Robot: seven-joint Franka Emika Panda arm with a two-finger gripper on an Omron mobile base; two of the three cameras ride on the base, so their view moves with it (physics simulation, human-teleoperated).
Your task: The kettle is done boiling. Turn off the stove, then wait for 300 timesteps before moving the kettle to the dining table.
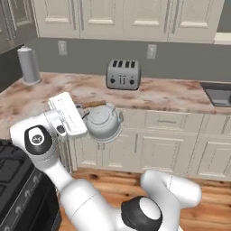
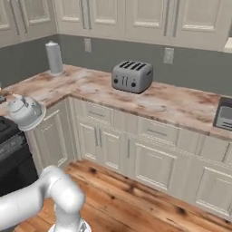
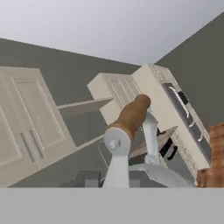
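Note:
The silver-grey kettle (image 1: 104, 122) hangs in the air in front of the cream cabinets, tipped on its side with its lid facing the camera. My gripper (image 1: 85, 110) is shut on its handle, whose brown wooden bar (image 3: 131, 114) runs across the middle of the hand view. From the right base view the kettle (image 2: 25, 112) floats at the left edge, just above the stove (image 2: 11, 140). The black stove (image 1: 16, 180) lies below and left of the kettle. The dining table is out of view.
A marbled counter (image 1: 171, 97) over cream cabinets runs behind the kettle. On it stand a grey toaster (image 1: 123, 74) and a paper towel roll (image 1: 28, 65). A sink (image 1: 219, 92) sits at the far right. Wooden floor (image 2: 136, 199) lies open below.

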